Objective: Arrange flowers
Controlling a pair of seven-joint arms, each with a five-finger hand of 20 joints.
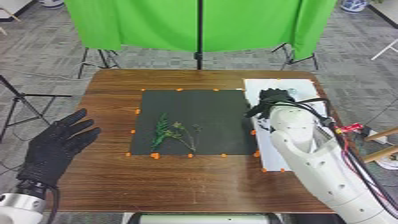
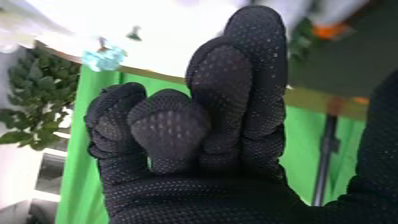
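In the head view, a leafy green stem (image 1: 161, 131) and thinner sprigs (image 1: 184, 136) lie on the dark mat (image 1: 222, 117). My right hand (image 1: 274, 98) is over the upper part of the white sheet (image 1: 274, 159), right of the mat. My left hand (image 1: 60, 146) is above the table's left side, fingers spread. The right wrist view has my right hand (image 2: 197, 145) with two fingers straight, the others loosely bent, and nothing held. Beyond its fingers are a pale blue flower (image 2: 105, 56), a white bloom (image 2: 12, 31) and some green leaves (image 2: 304, 42).
Orange markers (image 1: 155, 156) line the mat and sheet on the brown table (image 1: 213, 187). Behind the table stand a green cloth (image 1: 160, 25) and a dark pole (image 1: 200, 35). Red connectors (image 1: 351, 128) are beside the right arm. Broad green foliage (image 2: 43, 87) appears in the right wrist view.
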